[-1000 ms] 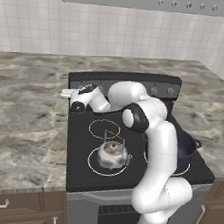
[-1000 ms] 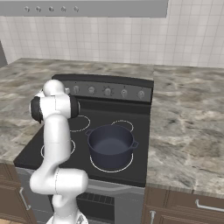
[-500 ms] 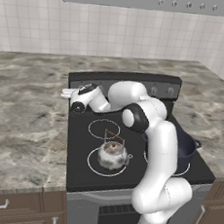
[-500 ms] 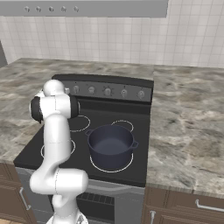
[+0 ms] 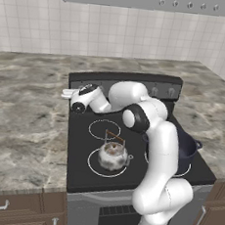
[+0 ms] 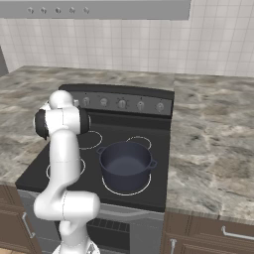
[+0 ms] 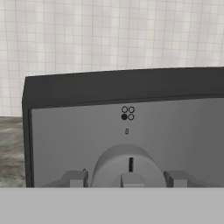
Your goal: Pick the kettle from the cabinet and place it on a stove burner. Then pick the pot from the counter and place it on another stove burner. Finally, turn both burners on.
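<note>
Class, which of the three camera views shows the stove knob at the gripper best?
The hand view: the knob sits large and head-on between the finger tips, its pointer mark upright. In the left base view the gripper covers that knob. The right base view shows the knob row small, its left end behind the arm.

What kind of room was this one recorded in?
A rendered home kitchen, by the look of it: a black stove with a kettle and a pot on its burners, a stone counter either side, white wall tiles behind.
</note>
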Controlling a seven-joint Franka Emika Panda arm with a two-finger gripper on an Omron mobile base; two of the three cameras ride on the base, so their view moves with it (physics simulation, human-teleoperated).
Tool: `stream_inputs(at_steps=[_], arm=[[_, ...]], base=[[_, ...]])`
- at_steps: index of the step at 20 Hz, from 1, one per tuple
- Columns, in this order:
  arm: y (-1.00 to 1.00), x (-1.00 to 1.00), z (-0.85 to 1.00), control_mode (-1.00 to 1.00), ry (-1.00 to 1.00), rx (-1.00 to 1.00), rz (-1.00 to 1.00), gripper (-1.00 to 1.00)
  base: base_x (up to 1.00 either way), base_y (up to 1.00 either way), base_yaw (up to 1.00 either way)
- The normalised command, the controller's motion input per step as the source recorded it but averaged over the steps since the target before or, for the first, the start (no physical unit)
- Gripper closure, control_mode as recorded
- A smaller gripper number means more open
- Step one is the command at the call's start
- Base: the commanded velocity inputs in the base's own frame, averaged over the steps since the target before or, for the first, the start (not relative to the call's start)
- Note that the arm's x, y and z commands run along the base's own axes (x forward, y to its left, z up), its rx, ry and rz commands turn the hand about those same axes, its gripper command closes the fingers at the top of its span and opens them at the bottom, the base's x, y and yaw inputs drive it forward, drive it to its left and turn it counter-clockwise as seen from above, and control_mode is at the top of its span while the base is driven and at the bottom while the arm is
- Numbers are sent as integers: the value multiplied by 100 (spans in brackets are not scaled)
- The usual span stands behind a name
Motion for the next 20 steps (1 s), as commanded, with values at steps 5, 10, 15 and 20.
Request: stream_inputs(at_steps=[5,10,15,20], arm=[[2,0,0,-100,0,0,0,100],[3,0,0,-100,0,0,0,100],[1,0,0,-100,1,-4,0,100],[0,0,0,-100,0,-14,0,100]], base=[[0,0,0],[0,0,0],[0,0,0],[0,0,0]])
